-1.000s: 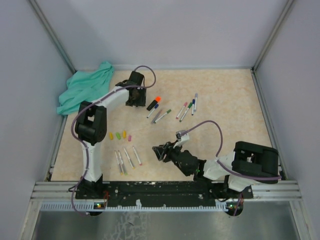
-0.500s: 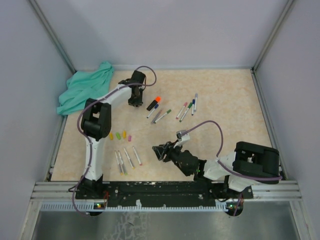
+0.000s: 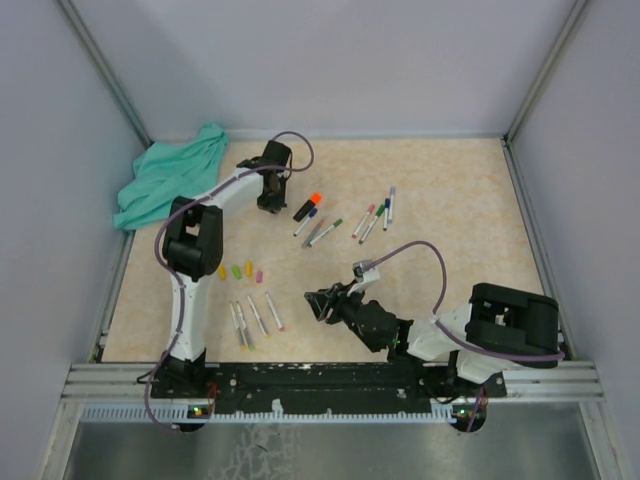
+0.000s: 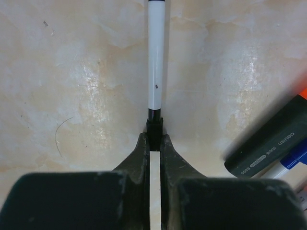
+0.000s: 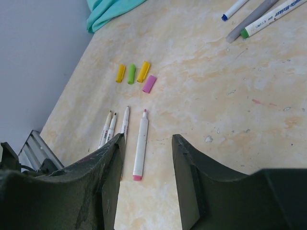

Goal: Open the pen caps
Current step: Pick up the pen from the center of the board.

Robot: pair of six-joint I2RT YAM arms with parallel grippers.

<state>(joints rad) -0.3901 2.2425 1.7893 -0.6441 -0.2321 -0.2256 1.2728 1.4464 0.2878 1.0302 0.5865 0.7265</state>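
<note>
Left gripper [image 4: 154, 140] is down on the table [image 3: 450, 180], out toward the far-left corner just short of the cloth [image 3: 170, 180]. Its jaws are pinched nearly together on the black end [image 4: 154, 116] of a white pen [image 4: 156, 57], whose barrel lies flat, pointing straight away from the fingers. (Cap or tail plug? The wrist view doesn't settle it, though a cap looks likely.) Just beside it lies the highlighter [image 4: 268, 146] with its orange cap [image 3: 316, 198] on. Right gripper [image 5: 147, 139] hangs near the middle of the near edge, jaws well apart, nothing in them, just to the right of the bare pens [image 5: 140, 148]. Four loose caps [image 5: 132, 74] sit in a row toward the left edge, and the capped pens [image 3: 372, 222] wait mid-table toward the far edge. So this reads as the pick-up of the next pen: grip made, lift to come. Next that pen wants raising and bringing toward the right gripper, which must clamp the barrel so the two can pull straight apart along the pen's line.
</note>
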